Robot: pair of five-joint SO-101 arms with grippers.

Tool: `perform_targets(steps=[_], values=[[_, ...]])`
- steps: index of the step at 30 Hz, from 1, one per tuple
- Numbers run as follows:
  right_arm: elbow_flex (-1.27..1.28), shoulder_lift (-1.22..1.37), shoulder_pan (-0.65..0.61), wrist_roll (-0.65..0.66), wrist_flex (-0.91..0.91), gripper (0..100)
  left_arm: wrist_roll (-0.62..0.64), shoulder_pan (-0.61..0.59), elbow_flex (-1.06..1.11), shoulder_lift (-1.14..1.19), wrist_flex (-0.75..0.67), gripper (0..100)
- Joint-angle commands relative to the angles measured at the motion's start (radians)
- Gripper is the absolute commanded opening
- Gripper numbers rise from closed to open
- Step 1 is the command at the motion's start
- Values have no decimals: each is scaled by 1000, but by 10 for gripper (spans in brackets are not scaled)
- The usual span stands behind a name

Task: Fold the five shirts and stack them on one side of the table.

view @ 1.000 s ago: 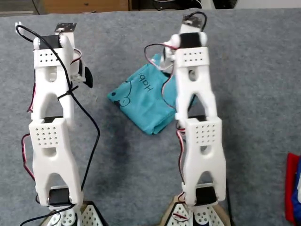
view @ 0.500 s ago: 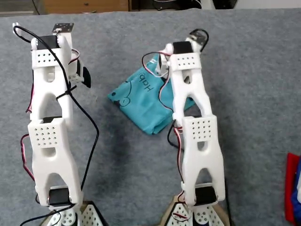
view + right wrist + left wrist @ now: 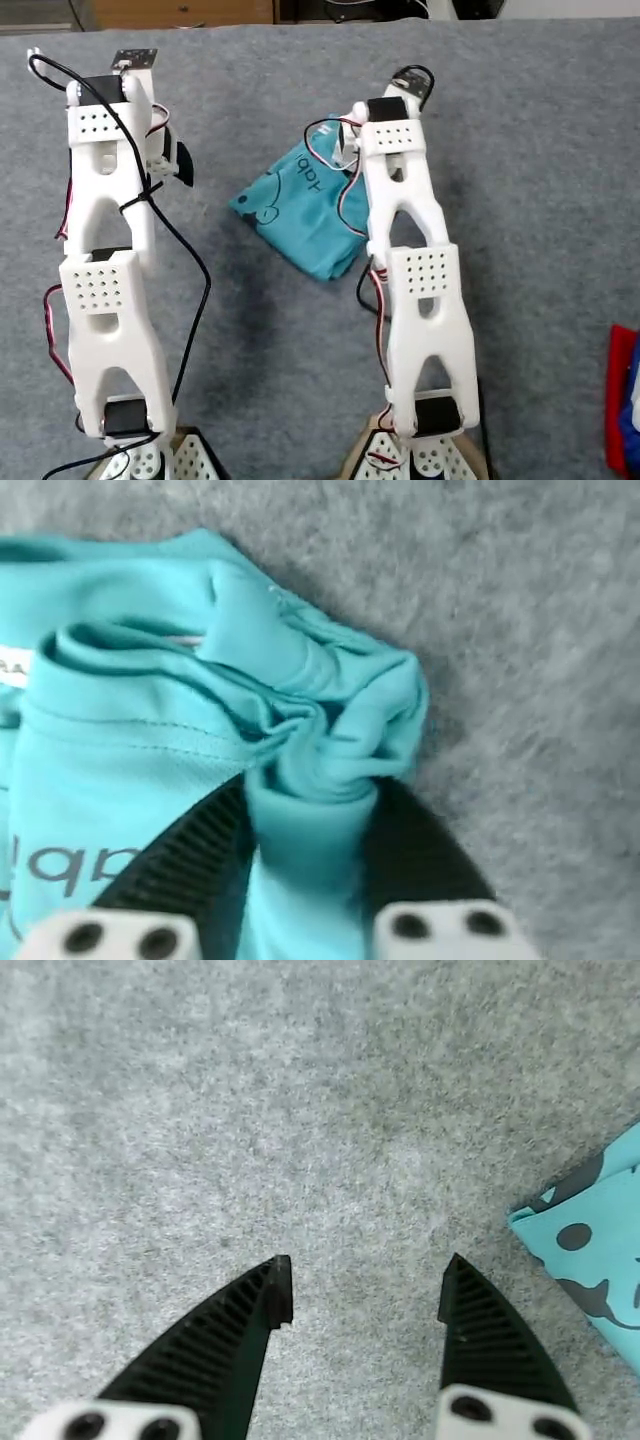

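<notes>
Pinching a bunched edge of the teal shirt in its wrist view, the right gripper contrasts with the left gripper, spread above the tabletop near the shirt's corner.

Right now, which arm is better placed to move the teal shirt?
Right: the right pincer grips a bunched fold of the teal shirt; the left pincer is open over grey cloth beside it.
</notes>
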Motion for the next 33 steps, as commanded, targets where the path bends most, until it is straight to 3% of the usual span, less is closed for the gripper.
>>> perform_targets(steps=[1,10,18,33], values=[[-7,-2,24,35,2,5,-6,-6,-40,-71,11,250],[-168,-5,182,37,181,5,-6,-14,-40,-74,11,250],[-426,-12,498,150,245,5,-6,-15,-40,-76,11,250],[-441,-288,1044,353,245,5,-6,-8,-40,-76,11,250]])
